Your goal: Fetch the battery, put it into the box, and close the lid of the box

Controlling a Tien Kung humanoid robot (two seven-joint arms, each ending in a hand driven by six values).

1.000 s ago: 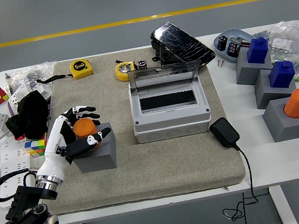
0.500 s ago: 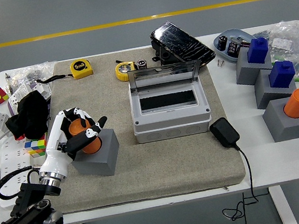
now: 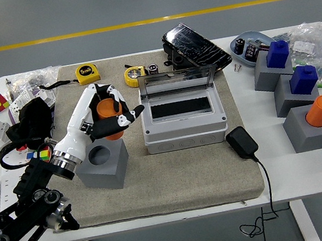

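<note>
My left hand [image 3: 109, 115] is shut on an orange cylinder battery [image 3: 109, 112] and holds it in the air, just left of the grey box [image 3: 184, 130]. Below it stands a grey block [image 3: 103, 165] with an empty round socket. The box sits mid-mat with its clear lid [image 3: 176, 83] standing open at the back and a dark slot inside. The right arm is out of view.
A black adapter [image 3: 241, 143] with a cable lies right of the box. Grey blocks with blue and orange parts [image 3: 321, 111] stand at the right. Yellow tape measures [image 3: 87, 73], a black case [image 3: 194, 47], cubes and power strips sit around the mat.
My left hand closed on the orange battery, pulled it up out of the grey block's socket and carried it up and right toward the box.
</note>
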